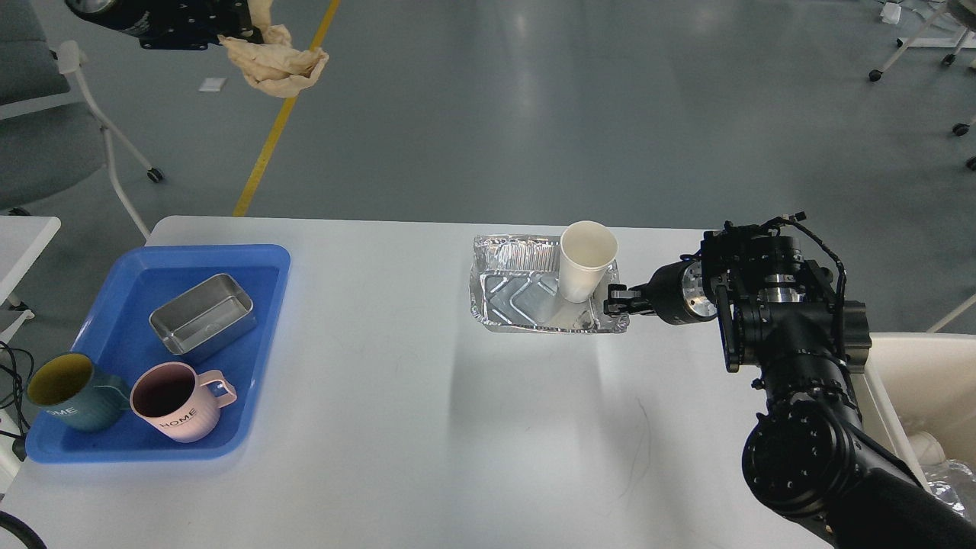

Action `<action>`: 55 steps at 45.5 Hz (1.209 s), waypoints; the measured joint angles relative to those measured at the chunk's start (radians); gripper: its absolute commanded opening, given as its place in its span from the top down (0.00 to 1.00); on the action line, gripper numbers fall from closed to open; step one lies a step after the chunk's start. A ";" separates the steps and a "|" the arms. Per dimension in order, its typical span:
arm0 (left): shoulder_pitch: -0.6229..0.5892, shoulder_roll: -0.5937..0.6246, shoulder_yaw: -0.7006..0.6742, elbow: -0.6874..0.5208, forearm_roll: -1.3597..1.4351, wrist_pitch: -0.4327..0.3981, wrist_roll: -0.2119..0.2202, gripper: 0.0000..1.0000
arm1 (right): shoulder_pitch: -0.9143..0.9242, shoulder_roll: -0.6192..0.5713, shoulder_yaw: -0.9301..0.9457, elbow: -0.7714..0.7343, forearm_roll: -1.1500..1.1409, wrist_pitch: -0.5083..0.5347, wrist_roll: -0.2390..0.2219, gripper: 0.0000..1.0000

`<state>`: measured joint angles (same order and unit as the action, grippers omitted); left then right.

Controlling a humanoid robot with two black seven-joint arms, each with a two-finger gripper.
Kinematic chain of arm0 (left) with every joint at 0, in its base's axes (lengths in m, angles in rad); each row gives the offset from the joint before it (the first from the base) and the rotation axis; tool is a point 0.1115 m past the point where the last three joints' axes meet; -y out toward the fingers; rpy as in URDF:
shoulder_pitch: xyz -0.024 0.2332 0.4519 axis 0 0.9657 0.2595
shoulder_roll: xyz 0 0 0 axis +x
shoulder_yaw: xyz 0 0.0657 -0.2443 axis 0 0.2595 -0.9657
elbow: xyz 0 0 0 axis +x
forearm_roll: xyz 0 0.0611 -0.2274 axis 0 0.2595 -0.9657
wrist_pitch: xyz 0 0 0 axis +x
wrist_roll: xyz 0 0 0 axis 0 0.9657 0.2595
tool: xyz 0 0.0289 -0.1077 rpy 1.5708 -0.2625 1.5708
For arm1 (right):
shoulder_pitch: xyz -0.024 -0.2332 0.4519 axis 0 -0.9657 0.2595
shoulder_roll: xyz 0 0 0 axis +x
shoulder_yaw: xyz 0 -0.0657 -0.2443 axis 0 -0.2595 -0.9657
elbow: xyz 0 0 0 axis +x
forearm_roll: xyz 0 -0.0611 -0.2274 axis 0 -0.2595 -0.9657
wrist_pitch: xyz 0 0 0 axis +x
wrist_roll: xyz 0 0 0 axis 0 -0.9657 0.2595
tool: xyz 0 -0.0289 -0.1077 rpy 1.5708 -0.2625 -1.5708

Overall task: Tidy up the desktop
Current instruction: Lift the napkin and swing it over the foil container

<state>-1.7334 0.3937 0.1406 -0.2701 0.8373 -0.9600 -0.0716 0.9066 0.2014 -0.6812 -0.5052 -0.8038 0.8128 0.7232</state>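
**A:** What does the head view show of the desktop (396, 427)?

**B:** It fills the lower part of the view, white, with rounded far corners and a few thin dark scratches near the right arm. A blue tray (268, 305) lies on its left end. In the tray are a metal tin (201, 316), a pink mug (177, 390) marked HOME and a dark teal mug (67, 390), the two mugs side by side at the near end.

**A:** And the middle of the desktop?

**B:** A foil tray (515, 296) sits toward the far edge, with a white paper cup (584, 259) standing upright in its right part.

**A:** Where is the right gripper (616, 299)?

**B:** At the foil tray's right rim, just beside the cup's base. It pinches the rim; the fingers are small and dark, and they are clenched on it.

**A:** The left gripper (238, 23)?

**B:** High in the top left corner, over the grey floor beyond the desktop. It grasps a crumpled brown paper (278, 62), which hangs from it in the air, well apart from the desktop.

**A:** Anything off the desktop?

**B:** A cream bin (915, 381) stands at the right edge behind the right arm, a small white side table (23, 236) at the left, and a yellow line (282, 114) runs across the floor.
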 measured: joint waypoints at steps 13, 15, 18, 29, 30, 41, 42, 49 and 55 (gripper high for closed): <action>-0.002 -0.287 0.003 0.019 -0.019 0.000 0.014 1.00 | 0.005 -0.002 -0.004 0.001 0.000 0.000 0.004 1.00; 0.006 -0.325 0.003 0.028 -0.022 0.000 0.016 1.00 | 0.005 -0.004 -0.004 0.002 0.000 0.000 0.004 1.00; 0.025 -0.375 0.004 0.042 -0.023 0.000 0.019 1.00 | 0.005 -0.006 -0.005 0.002 0.000 0.000 0.004 1.00; 0.127 -0.458 0.011 0.063 -0.020 0.000 0.043 1.00 | 0.008 -0.009 -0.006 0.002 0.000 -0.002 0.004 1.00; 0.143 -0.462 0.011 0.063 -0.019 0.000 0.047 1.00 | 0.008 -0.009 -0.006 0.002 0.000 -0.002 0.004 1.00; 0.281 -0.491 0.042 0.063 -0.014 0.034 0.061 1.00 | 0.008 -0.010 -0.006 0.001 -0.001 -0.003 0.003 1.00; 0.289 -0.493 0.043 0.063 -0.015 0.042 0.061 1.00 | 0.008 -0.010 -0.006 0.001 -0.001 -0.003 0.003 1.00; 0.312 -0.499 0.046 0.063 -0.019 0.072 0.062 1.00 | 0.009 -0.005 -0.006 0.001 -0.001 -0.002 0.004 1.00; 0.312 -0.509 0.047 0.064 -0.023 0.080 0.062 1.00 | 0.009 -0.004 -0.005 0.001 -0.001 -0.001 0.004 1.00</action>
<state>-1.4213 -0.1148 0.1872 -0.2064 0.8142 -0.8800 -0.0093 0.9159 0.1974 -0.6862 -0.5046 -0.8048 0.8114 0.7271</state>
